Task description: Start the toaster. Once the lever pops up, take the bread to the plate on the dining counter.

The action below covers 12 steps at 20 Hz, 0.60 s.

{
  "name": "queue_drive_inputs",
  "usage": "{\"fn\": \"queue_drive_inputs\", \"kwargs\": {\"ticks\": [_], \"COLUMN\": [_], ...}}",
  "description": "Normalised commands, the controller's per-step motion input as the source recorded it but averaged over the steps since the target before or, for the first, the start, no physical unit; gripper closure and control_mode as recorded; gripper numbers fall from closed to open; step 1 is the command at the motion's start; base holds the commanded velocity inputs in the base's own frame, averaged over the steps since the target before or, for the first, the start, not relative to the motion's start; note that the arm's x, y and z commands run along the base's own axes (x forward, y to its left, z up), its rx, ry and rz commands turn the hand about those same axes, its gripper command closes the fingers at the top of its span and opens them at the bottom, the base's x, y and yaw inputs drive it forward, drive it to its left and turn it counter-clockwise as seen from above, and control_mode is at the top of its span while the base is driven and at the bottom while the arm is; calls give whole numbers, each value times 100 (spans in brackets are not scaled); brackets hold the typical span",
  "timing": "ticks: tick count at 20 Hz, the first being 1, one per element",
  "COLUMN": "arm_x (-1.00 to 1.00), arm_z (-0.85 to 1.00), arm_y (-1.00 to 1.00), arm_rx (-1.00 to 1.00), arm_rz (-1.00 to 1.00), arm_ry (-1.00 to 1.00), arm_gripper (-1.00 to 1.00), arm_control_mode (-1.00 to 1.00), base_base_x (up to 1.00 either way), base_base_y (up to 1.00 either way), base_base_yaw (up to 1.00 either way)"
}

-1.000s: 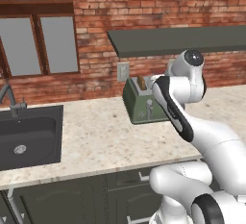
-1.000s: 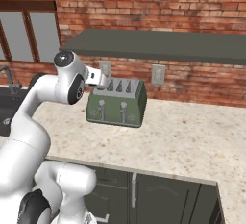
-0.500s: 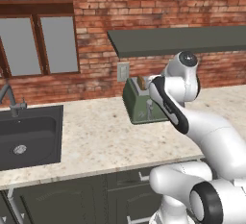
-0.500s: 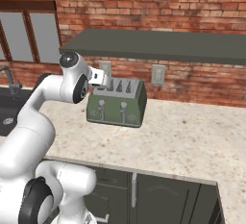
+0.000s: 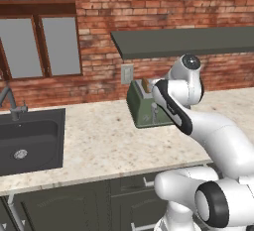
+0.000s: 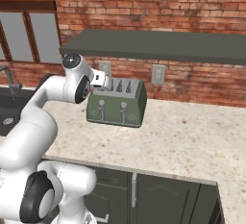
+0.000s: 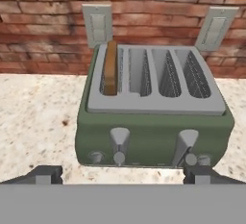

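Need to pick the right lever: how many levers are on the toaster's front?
2. Left lever sits below the slot holding the bread; right lever sits below the empty slots of the toaster.

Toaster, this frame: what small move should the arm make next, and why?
Probably ease the open gripper forward and down onto the left lever of the toaster. The bread stands in the leftmost slot, both levers look up, and the fingertips hang short of the front, touching nothing.
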Motion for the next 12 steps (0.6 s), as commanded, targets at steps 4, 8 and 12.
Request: {"fn": "queue_drive_inputs", "kwargs": {"ticks": [4, 8, 12], "arm_x": [0, 0, 0], "arm_z": [-22, -22, -19], "arm_y": [1, 10, 19], "arm_rx": [0, 0, 0], "arm_rz": [0, 0, 0], "arm_ry": [7, 7, 3], "arm_gripper": [-100, -100, -100], "arm_control_mode": [-100, -100, -100], "base_base_x": [0, 0, 0], "base_base_y": [0, 0, 0], "base_base_yaw": [0, 0, 0]}}
